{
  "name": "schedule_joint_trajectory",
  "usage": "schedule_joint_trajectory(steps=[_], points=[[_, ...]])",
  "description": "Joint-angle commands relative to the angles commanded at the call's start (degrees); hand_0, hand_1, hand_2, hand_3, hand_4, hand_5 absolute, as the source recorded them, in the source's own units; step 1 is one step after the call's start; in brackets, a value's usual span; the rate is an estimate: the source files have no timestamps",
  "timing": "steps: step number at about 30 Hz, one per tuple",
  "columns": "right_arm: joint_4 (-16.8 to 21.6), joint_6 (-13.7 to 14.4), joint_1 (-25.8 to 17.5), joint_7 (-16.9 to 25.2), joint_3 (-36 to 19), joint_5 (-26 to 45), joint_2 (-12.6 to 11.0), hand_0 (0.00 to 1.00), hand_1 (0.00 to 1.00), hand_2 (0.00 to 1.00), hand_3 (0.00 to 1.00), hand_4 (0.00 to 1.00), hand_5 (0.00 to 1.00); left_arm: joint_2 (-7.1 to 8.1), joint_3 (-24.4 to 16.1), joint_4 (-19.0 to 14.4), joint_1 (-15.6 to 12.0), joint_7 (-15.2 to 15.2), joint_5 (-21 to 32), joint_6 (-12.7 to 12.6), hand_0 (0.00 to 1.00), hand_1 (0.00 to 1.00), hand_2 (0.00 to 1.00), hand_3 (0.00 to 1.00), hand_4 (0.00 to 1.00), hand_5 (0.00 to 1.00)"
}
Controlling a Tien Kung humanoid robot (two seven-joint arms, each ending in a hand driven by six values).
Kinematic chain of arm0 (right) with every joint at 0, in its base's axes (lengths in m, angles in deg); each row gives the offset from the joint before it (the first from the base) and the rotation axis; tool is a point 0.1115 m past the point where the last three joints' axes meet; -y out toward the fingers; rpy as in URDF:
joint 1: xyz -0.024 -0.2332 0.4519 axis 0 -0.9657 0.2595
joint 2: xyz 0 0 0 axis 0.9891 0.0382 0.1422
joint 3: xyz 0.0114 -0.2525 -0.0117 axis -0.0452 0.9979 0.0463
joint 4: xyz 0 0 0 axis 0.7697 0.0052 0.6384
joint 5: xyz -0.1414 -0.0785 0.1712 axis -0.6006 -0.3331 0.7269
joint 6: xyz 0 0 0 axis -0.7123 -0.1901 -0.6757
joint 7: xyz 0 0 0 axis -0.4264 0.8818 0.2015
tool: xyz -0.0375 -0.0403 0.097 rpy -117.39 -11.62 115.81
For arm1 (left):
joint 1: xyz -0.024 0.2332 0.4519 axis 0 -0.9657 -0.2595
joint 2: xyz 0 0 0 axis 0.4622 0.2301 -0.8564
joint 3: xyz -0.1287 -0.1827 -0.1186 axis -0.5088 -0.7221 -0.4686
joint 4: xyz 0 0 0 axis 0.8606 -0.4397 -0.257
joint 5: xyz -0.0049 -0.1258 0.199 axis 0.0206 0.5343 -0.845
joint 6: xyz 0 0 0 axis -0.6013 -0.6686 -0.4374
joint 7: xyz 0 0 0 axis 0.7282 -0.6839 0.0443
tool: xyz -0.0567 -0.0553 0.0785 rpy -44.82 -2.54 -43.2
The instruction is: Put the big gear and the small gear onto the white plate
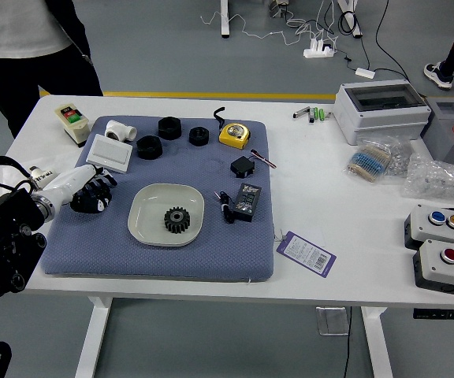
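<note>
My left hand (95, 194) is low over the left side of the blue-grey mat (132, 256), left of the white plate (142, 219) and apart from it. How it is closed, and whether it holds anything, is not clear. A black toothed gear (177, 220) lies flat inside the plate, right of its centre. No second gear can be made out; the area under the hand is hidden. My right hand is out of view.
Behind the hand lie a white box (109, 153), a white pipe fitting (121, 131) and black rings (150, 147). Right of the plate are a black adapter (247, 202) and a tape measure (234, 135). A person (30, 39) stands at the far left, hands unseen.
</note>
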Motion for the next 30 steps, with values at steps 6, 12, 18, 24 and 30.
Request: schedule_joint_trajectory(steps=[6,12,18,24,30], points=[[0.0,0.0,-0.3,0.0,0.2,0.0,0.1,0.66,0.676,0.741,0.568,0.789,0.679,0.1,1.6,-0.6,0.0,0.8,0.0,0.3,0.328,0.4,0.449,0.476,0.002,0.002],[0.0,0.0,-0.5,0.0,0.4,0.1,0.1,0.661,0.677,0.741,0.567,0.789,0.678,0.18,2.4,-1.6,-0.1,0.7,0.0,-0.2,0.316,0.348,0.395,0.433,0.002,0.002],[0.0,0.0,-0.6,0.1,0.5,0.1,0.1,0.66,0.676,0.741,0.568,0.789,0.679,0.27,4.3,-4.0,-0.4,0.6,0.0,-0.5,0.317,0.335,0.382,0.43,0.002,0.002],[0.1,0.1,-0.5,0.1,0.2,0.0,0.0,0.66,0.677,0.741,0.568,0.79,0.678,0.25,6.4,-7.4,-0.4,0.7,0.0,-0.6,0.319,0.336,0.382,0.435,0.002,0.002],[0.0,0.1,-0.4,0.1,-0.2,0.0,0.0,0.66,0.676,0.74,0.568,0.79,0.68,0.6,8.5,-12.3,-0.4,1.3,0.0,-0.5,0.318,0.337,0.382,0.435,0.002,0.002]])
